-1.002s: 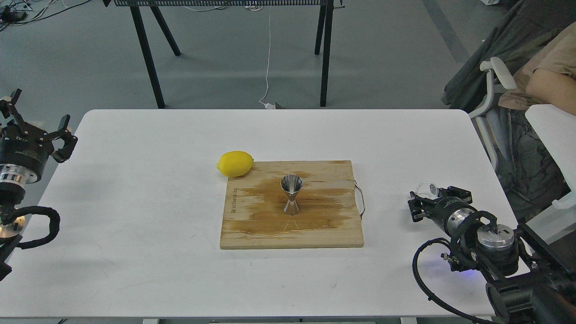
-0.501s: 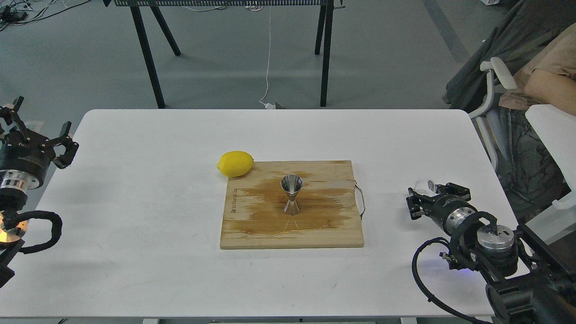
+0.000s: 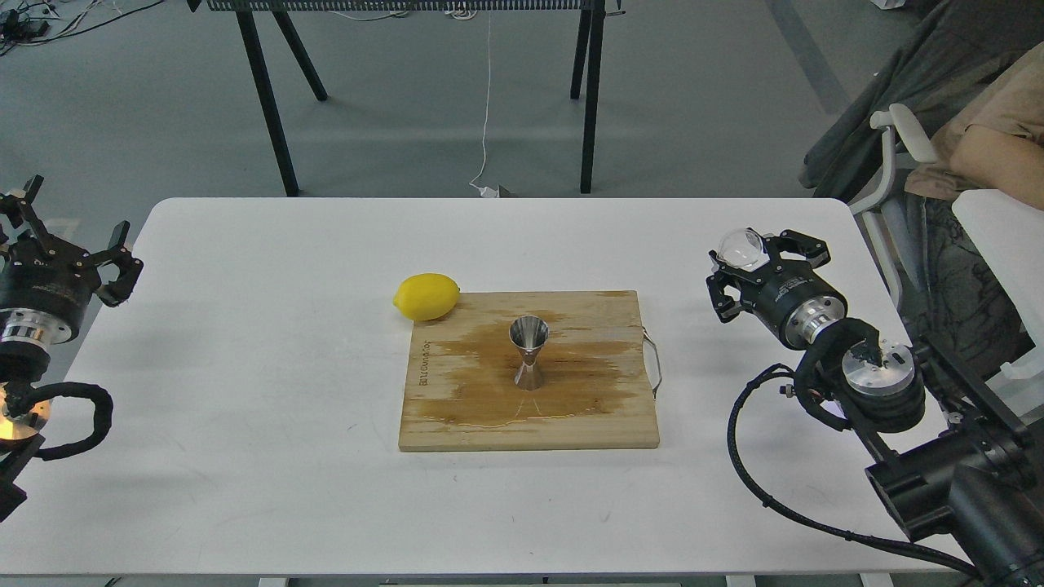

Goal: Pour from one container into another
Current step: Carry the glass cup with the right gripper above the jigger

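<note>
The steel hourglass jigger (image 3: pixel 528 352) stands upright in the middle of the wooden cutting board (image 3: pixel 457 416), on a wet dark patch. My right gripper (image 3: pixel 754 265) is raised above the table's right side, well right of the board, and is shut on the tiny clear glass cup (image 3: pixel 742 247), which shows between its fingers at the tip. At the far left my left gripper (image 3: pixel 69 236) hangs beside the table's left edge, open with its fingers spread and holding nothing.
A yellow lemon (image 3: pixel 426 296) lies at the board's back left corner. The board has a metal handle (image 3: pixel 652 363) on its right side. A person's arm (image 3: pixel 991 155) and a chair are at the right. Black table legs (image 3: pixel 265 98) stand behind.
My right gripper has lifted the glass cup upward and a little leftward from near the table's right front. The left gripper sank slightly. Jigger, board and lemon have not moved.
</note>
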Controlling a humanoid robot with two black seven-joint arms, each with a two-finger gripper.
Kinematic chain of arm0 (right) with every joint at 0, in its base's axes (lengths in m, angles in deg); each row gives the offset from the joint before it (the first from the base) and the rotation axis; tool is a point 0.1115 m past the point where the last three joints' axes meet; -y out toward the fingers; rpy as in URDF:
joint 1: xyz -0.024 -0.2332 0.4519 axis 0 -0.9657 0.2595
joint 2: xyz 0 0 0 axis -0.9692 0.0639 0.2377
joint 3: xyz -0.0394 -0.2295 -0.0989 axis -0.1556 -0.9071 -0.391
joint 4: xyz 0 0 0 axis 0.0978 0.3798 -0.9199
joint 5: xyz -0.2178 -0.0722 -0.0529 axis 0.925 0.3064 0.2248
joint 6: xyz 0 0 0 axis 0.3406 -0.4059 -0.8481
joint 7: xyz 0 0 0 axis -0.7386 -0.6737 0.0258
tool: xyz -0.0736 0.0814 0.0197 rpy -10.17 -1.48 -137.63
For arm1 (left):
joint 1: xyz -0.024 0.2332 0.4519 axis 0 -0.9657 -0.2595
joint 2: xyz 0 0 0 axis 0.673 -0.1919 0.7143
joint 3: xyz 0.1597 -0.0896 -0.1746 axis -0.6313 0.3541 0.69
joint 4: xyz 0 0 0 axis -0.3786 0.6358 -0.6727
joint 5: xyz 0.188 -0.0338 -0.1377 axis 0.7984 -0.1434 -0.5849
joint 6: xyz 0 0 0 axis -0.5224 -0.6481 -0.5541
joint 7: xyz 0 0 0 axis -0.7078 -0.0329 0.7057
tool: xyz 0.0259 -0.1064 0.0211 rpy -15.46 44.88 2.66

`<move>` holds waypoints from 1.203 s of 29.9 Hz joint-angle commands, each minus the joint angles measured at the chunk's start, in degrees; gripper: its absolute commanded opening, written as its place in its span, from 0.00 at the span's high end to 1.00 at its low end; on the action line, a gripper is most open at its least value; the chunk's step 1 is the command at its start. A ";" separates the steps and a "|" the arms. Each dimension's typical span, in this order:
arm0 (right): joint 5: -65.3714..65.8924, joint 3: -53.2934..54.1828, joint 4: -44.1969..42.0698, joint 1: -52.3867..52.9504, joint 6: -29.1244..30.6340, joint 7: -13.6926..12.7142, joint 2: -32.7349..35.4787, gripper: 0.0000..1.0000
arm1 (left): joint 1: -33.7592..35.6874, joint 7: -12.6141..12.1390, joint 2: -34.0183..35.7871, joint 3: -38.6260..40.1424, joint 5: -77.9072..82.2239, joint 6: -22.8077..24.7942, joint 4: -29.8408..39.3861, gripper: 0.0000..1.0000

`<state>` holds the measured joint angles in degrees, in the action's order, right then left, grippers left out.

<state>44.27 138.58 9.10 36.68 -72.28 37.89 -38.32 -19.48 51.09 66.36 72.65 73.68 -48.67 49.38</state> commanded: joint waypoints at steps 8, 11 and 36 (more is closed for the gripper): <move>7.81 -13.00 1.95 8.41 1.21 0.29 -0.76 0.50 | 0.25 0.00 -0.51 0.09 0.00 0.00 0.00 0.02; 10.36 -16.60 2.48 9.73 1.39 0.11 -0.76 0.50 | 0.25 0.00 -0.51 0.00 0.00 0.00 0.00 0.02; 22.50 -33.92 5.91 15.53 1.65 -0.77 -0.23 0.51 | 0.69 0.00 -1.30 0.00 0.00 0.00 0.00 0.02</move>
<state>66.60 106.31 15.09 51.34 -70.62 37.12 -38.59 -18.79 51.09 65.06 72.64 73.68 -48.67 49.38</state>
